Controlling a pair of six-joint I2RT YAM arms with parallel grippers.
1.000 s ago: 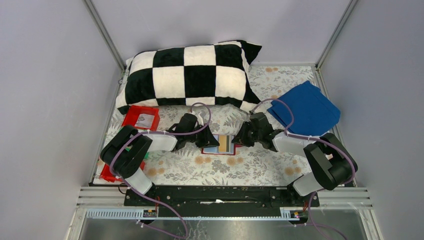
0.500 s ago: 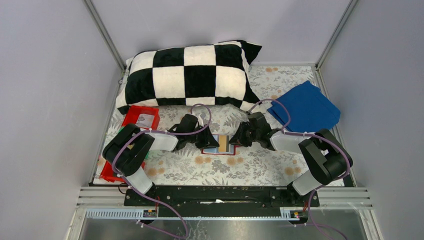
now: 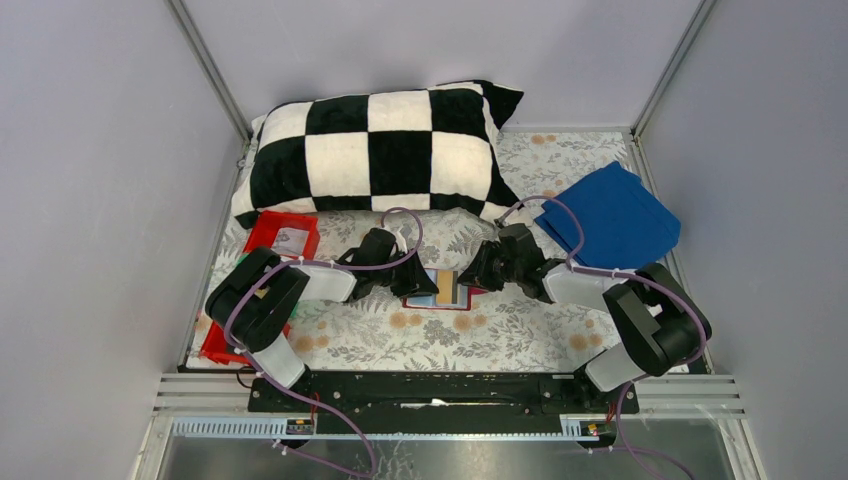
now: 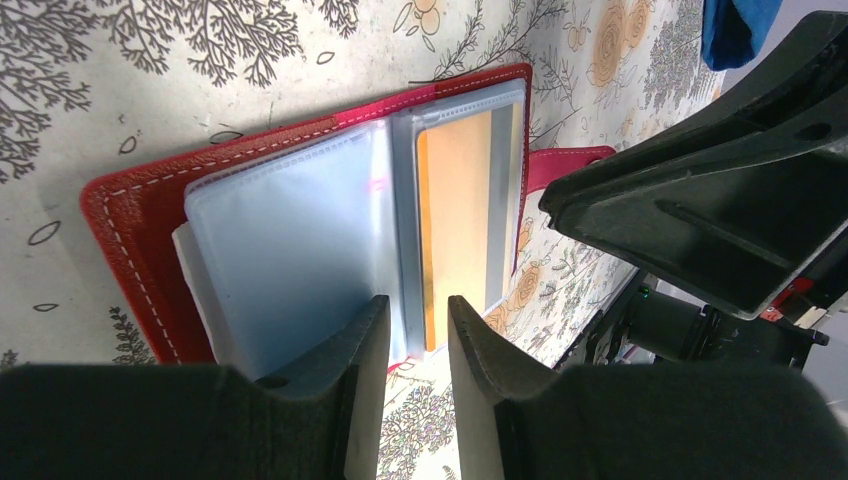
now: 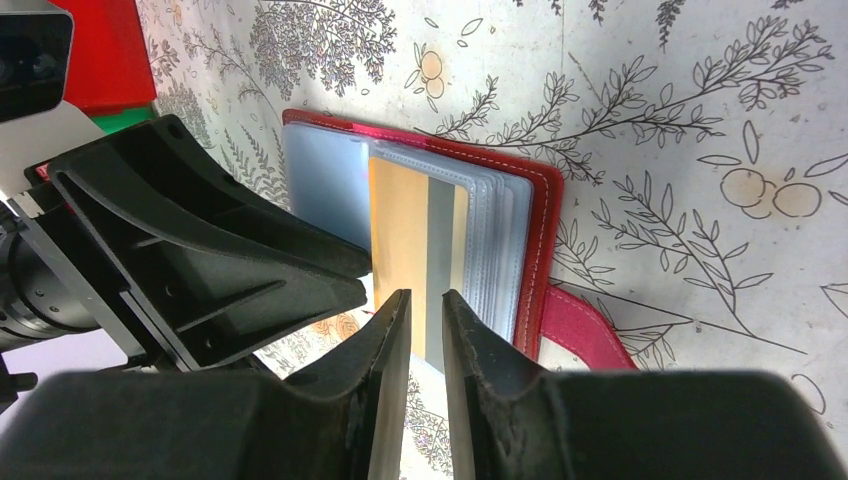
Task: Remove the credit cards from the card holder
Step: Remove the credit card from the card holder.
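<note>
The red card holder (image 3: 452, 300) lies open on the flowered tablecloth between both arms, its clear sleeves (image 4: 290, 240) fanned out and its red strap tab (image 5: 585, 330) to one side. A yellowish credit card with a grey stripe (image 4: 465, 220) (image 5: 420, 260) sits in the top sleeve; other cards are hidden. My left gripper (image 4: 418, 305) (image 3: 424, 284) hovers at the sleeves' edge, its jaws a little apart and holding nothing. My right gripper (image 5: 425, 297) (image 3: 470, 280) is over the yellowish card's edge, its jaws narrowly apart with nothing pinched.
A black-and-white chequered pillow (image 3: 380, 150) fills the back. A folded blue cloth (image 3: 610, 215) lies at the back right. A red tray (image 3: 284, 237) stands at the left, with another red tray (image 3: 215, 345) under the left arm. The two grippers nearly touch.
My right gripper has edged left onto the card holder and its elbow has swung slightly. The left arm has shifted a touch; the holder stays put.
</note>
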